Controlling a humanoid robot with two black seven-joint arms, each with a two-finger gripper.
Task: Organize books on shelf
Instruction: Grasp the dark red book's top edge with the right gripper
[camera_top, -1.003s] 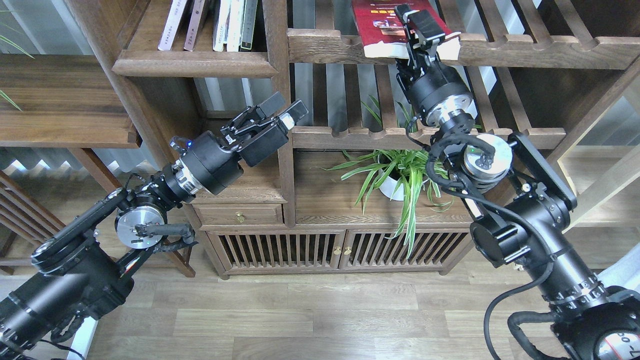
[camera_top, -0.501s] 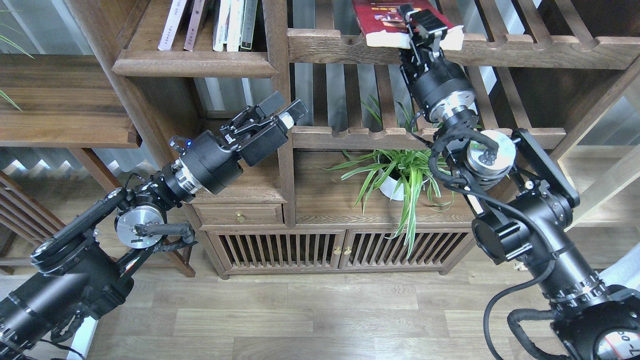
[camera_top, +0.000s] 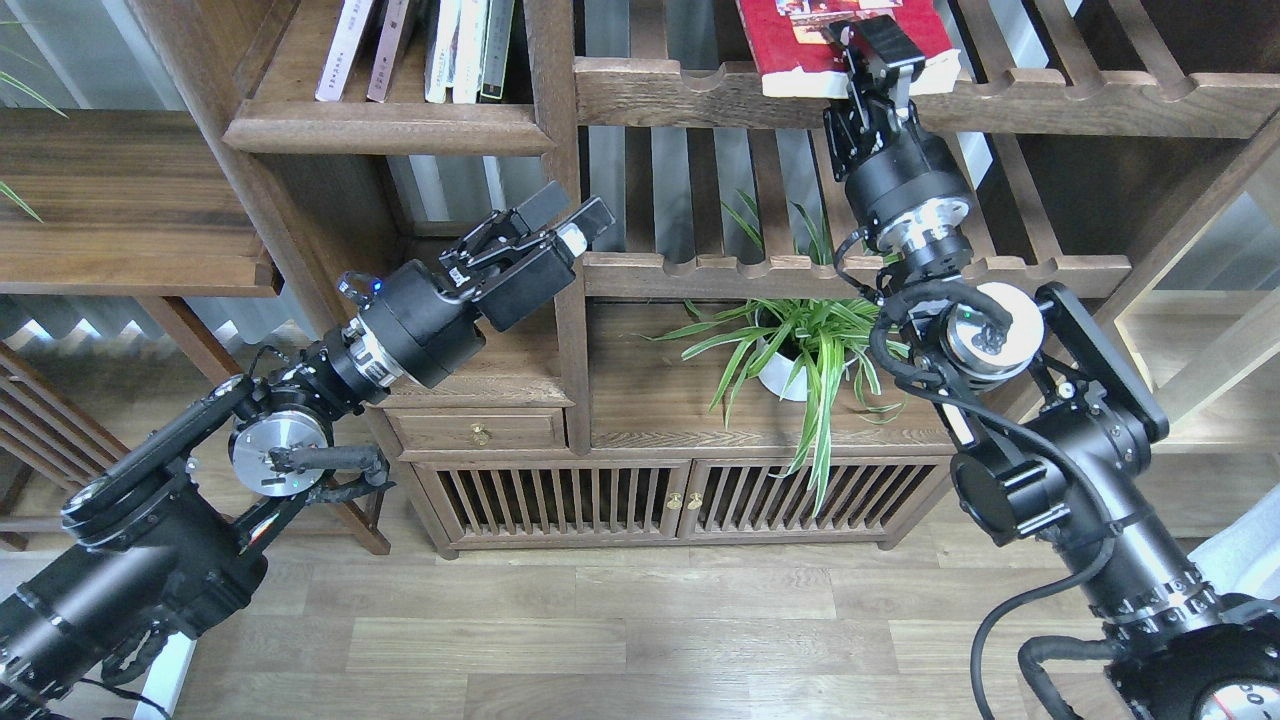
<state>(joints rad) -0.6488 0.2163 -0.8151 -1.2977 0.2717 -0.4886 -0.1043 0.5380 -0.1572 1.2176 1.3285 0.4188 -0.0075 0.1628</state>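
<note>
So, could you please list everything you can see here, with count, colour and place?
red book: one, red cover with pale page edges, lying on the slatted rack at top centre, gripped at its front edge.
standing books: about five, white, pale and dark spines, on the shelf at top left.
shelf: one, dark brown board with rounded front edge, top left.
slatted rack: at least two, dark brown, scalloped front rails, centre and right.
potted plant: one, green leaves in a white pot, on the cabinet top.
cabinet: one, brown, slatted doors and a small drawer, bottom centre.
left gripper: black, open, empty, by the upright post.
right gripper: black, shut on the red book.
</note>
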